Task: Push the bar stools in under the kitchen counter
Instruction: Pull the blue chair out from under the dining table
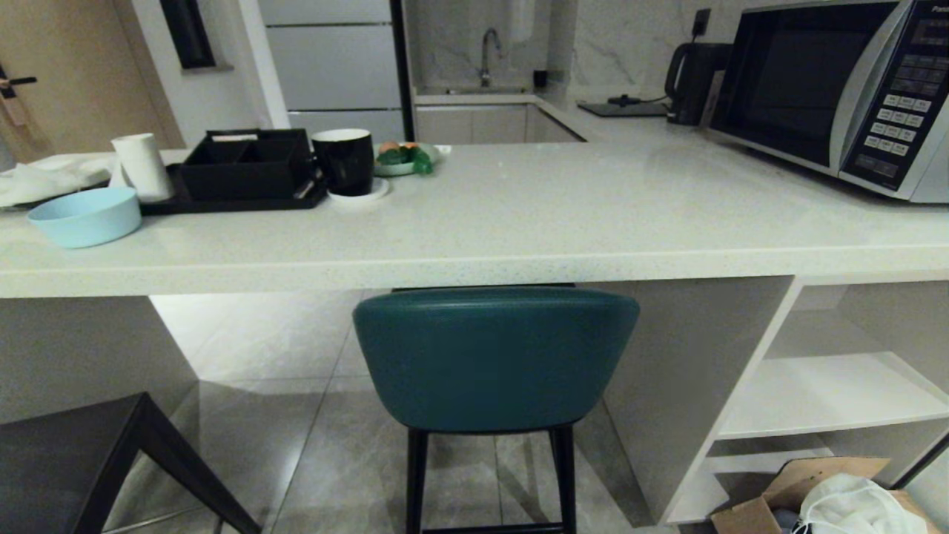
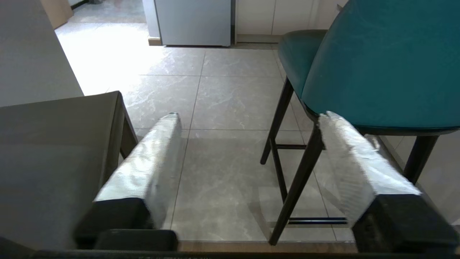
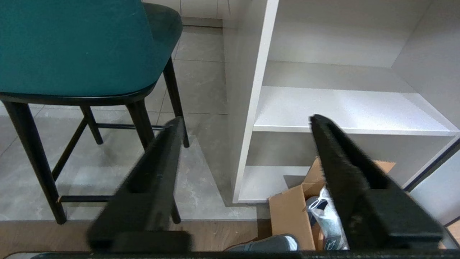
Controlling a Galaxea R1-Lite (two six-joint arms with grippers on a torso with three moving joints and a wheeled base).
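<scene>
A teal bar stool [image 1: 495,356] with a rounded back and thin black legs stands in front of the white kitchen counter [image 1: 474,259], its back just below the slab's front edge. The dark grey stool [image 1: 67,460] shows at the lower left, away from the counter. Neither arm appears in the head view. My left gripper [image 2: 248,118] hangs open above the floor between the dark stool [image 2: 54,154] and the teal stool [image 2: 381,68], holding nothing. My right gripper [image 3: 244,120] is open and empty too, between the teal stool [image 3: 79,46] and the counter's shelves [image 3: 345,108].
On the counter stand a microwave [image 1: 838,89], a black tray with a box [image 1: 245,167], a black mug [image 1: 345,162], a white cup [image 1: 141,167] and a light blue bowl [image 1: 85,216]. A cardboard box [image 3: 298,212] with bags sits on the floor by the shelves.
</scene>
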